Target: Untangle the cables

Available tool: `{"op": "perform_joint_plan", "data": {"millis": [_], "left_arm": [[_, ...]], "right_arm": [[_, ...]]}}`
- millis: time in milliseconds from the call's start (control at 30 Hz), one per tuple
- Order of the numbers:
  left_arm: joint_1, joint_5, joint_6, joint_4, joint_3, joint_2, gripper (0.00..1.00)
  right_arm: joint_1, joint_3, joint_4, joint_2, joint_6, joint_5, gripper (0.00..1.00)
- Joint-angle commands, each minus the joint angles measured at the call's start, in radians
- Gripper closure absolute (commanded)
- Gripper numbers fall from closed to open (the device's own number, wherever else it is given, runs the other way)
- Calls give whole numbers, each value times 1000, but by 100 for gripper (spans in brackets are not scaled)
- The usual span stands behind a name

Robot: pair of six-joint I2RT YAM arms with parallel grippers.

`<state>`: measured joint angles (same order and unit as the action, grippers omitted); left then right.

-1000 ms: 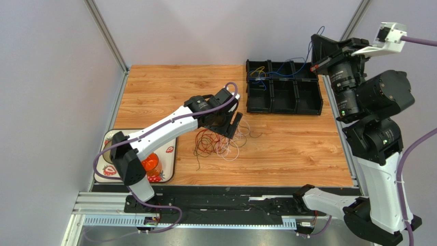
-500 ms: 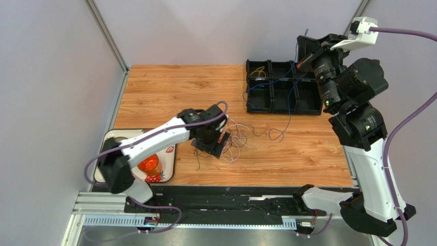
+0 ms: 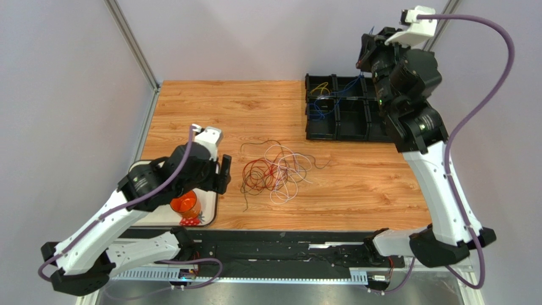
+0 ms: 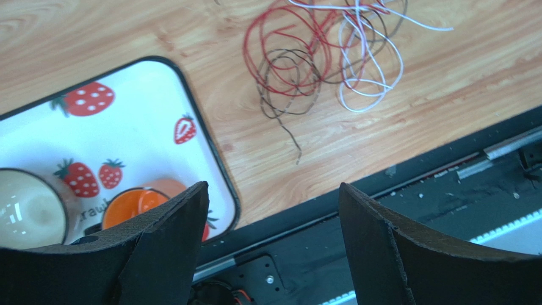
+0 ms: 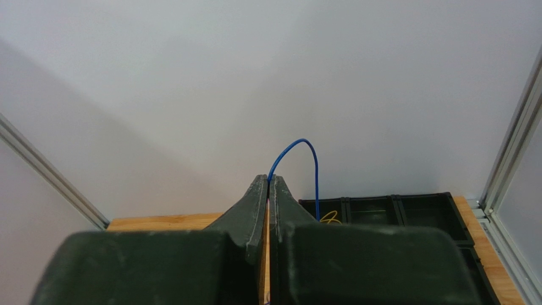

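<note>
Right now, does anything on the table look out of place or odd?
Nothing looks spilled or damaged. One oddity: the blue cable, pinched in the shut right gripper high above the bin, seems to trail across several compartments rather than one. The tangle lies loose mid-table, with a brown end straying toward the near edge.

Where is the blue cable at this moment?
The blue cable loops up from the shut right gripper in the right wrist view, raised at the far right above the black tray, apart from the tangle mid-table.
</note>
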<state>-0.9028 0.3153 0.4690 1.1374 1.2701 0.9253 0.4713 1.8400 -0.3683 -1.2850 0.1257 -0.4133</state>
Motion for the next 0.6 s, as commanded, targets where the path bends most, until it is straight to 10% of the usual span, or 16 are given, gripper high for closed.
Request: {"op": "perform_joint_plan", "data": {"millis": [0,567], "left_arm": [[1,142,-6,22,-28,-81,17],[1,225,-16,-123,-252,-304,13]], "right_arm": [[-72,97,45,-109,-9,2,100],[-230,556,81,-547,2,68,100]]}}
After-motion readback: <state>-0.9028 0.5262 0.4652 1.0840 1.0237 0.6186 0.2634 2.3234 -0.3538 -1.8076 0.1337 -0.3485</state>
